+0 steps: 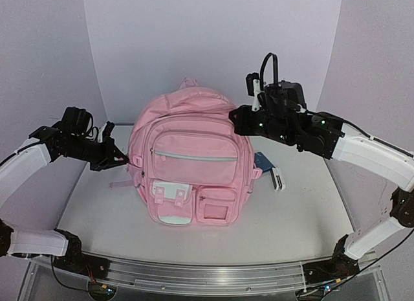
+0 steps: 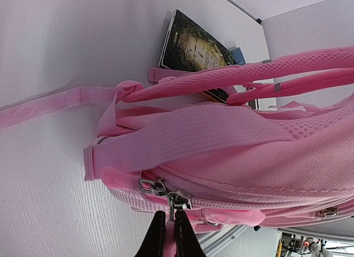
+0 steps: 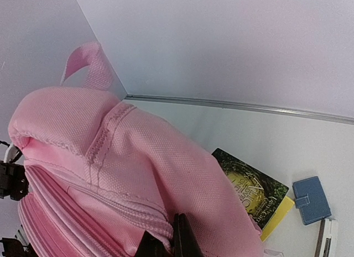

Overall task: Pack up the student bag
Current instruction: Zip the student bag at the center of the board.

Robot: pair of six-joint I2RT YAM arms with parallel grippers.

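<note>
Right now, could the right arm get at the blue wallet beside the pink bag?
Probably yes, once it lets go: the right fingers look shut on the student bag near its top. The blue wallet lies uncovered on the table beside the bag, close to that arm.

free: bare counter (image 1: 259, 243) in front of student bag (image 1: 187, 165) | centre: bag blocks | right: blue wallet (image 1: 262, 160), white item (image 1: 278, 179) just beside bag | behind: book (image 3: 251, 190) against bag
</note>
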